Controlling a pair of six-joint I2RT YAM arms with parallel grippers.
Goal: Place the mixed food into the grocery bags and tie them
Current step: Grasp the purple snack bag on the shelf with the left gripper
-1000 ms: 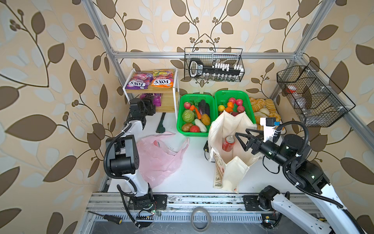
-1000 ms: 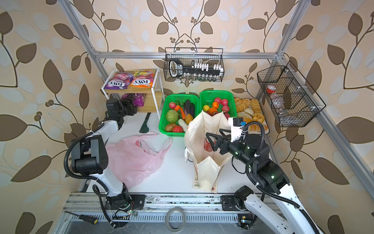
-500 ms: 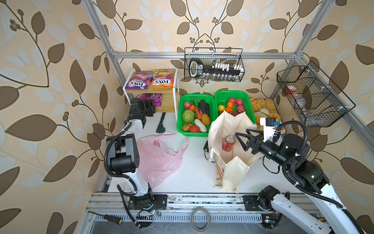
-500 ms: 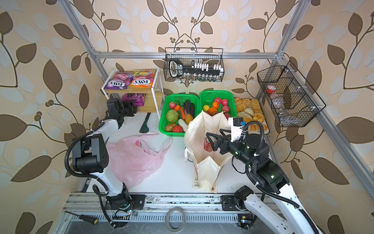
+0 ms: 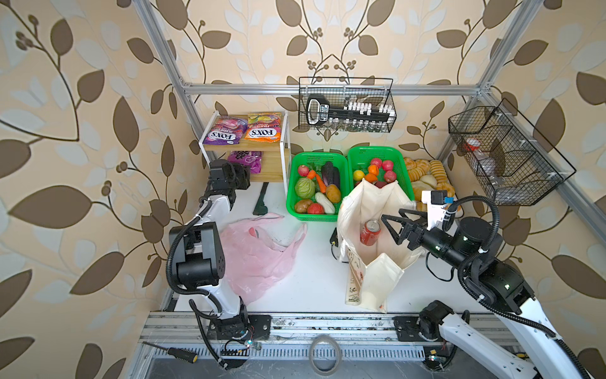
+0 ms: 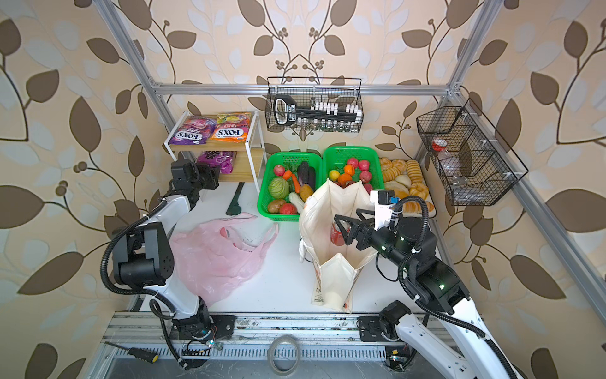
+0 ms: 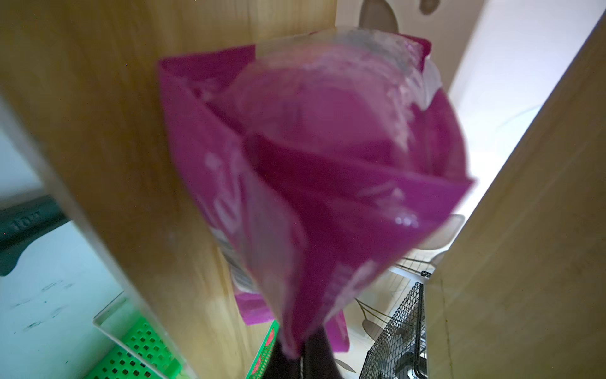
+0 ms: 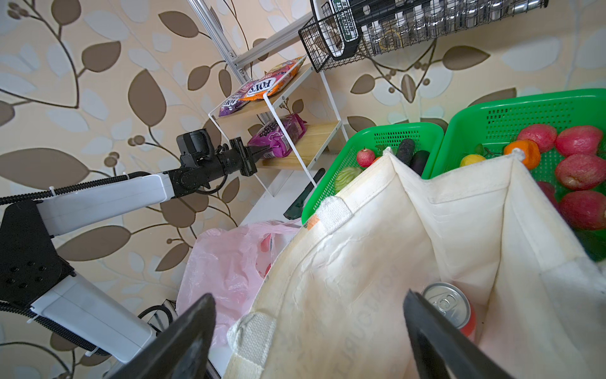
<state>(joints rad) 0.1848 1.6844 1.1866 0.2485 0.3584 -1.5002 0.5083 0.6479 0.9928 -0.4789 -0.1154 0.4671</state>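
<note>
leaf-print walls on three sides, alu frame, white desk (image 5: 314,282) underneath.

left tool (image 8: 260,151) is reached into the lower tier of the wooden shelf (image 5: 273,167) at far left. jaws are pinched right down on the near edge of the purple grape packet (image 7: 328,180). wrist view is blurred, but the film bunches to a point where the dark fingers (image 7: 314,361) meet, so it has hold. packet body sits on the lower board. the top board above it carries the orange fox's pouch (image 5: 265,132) and a purple fox's pouch (image 5: 225,135).

handling, my read:
- packet is light, soft glossy film with loose contents, so it'll sag and swing from the pinch.
- slick surface plus a thin-edge grip = slip risk.
- the flat end seal is a better hold than the bulged middle.
- low headroom between the boards, so draw it out level toward near before lifting.

right tool (image 5: 392,229) is spread wide, holding nothing, hovering at the mouth of the canvas tote (image 5: 370,275), centre-right. red soda can (image 5: 370,232) stands upright inside, just left of the tool. tote looks stiff enough to stand open by itself.

pink plastic bag (image 5: 259,259) lies limp and flat on the desk, near-left, between the left arm and the tote. something reddish shows through it, can't tell what. mouth is collapsed, so it needs opening before any drop-in.

fruit (image 5: 389,175) sits in the right green basket (image 5: 373,149), far side, behind the tote.
</note>
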